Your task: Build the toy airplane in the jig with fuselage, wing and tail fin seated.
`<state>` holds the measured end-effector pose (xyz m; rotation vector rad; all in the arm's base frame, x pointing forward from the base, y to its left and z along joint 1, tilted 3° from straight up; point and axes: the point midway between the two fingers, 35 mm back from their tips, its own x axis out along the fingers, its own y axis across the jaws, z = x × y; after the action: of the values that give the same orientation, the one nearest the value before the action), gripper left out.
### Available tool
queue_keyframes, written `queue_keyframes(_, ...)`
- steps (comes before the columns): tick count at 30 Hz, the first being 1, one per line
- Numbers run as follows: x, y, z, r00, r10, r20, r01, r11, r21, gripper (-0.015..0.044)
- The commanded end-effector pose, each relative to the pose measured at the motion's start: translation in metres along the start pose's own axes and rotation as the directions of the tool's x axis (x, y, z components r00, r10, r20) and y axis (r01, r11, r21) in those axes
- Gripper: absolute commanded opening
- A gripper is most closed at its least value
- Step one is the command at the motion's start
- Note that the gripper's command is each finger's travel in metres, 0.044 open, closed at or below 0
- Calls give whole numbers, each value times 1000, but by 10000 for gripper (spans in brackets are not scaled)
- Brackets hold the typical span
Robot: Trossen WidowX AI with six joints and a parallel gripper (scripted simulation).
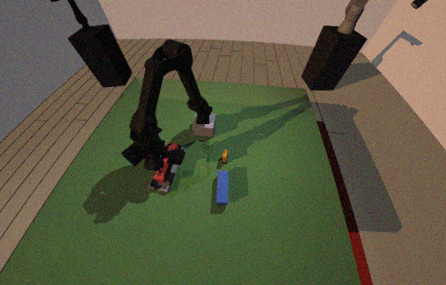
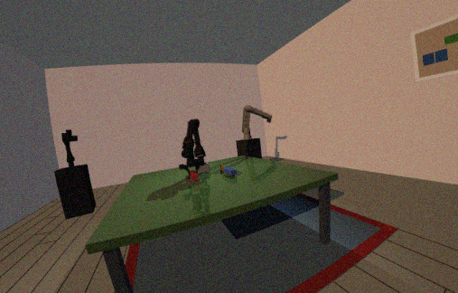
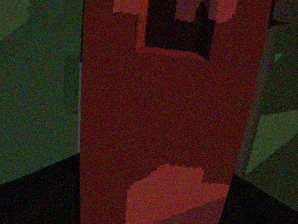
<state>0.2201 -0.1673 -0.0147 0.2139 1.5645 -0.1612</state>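
My gripper [image 1: 164, 160] [image 2: 192, 169] [image 3: 152, 163] is shut on the red fuselage [image 1: 161, 174] [image 2: 193, 176] [image 3: 165, 105], with a finger on each side of it. The fuselage is over the grey jig [image 1: 174, 169], running along it; whether it sits flat in the cradle cannot be told. A square socket shows in its top in the wrist view. The blue wing [image 1: 223, 187] [image 2: 229, 172] lies on the table, to the right in the top view. The small orange tail fin [image 1: 224, 155] [image 2: 222, 168] is behind the wing. The arm hides part of the fuselage and jig.
My arm's base stands on a grey-brown block [image 1: 203, 129] behind the jig. The green table [image 1: 273, 246] [image 2: 149, 222] bears the parts. Two black pedestals [image 1: 101, 57] [image 1: 334, 59] with other arms stand beyond the table.
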Motion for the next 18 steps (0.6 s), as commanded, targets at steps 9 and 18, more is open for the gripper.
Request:
queue_keyframes(9,0,0,0,1000,0,0,0,1000,0,240)
queue_keyframes(18,0,0,0,1000,0,0,0,1000,0,440)
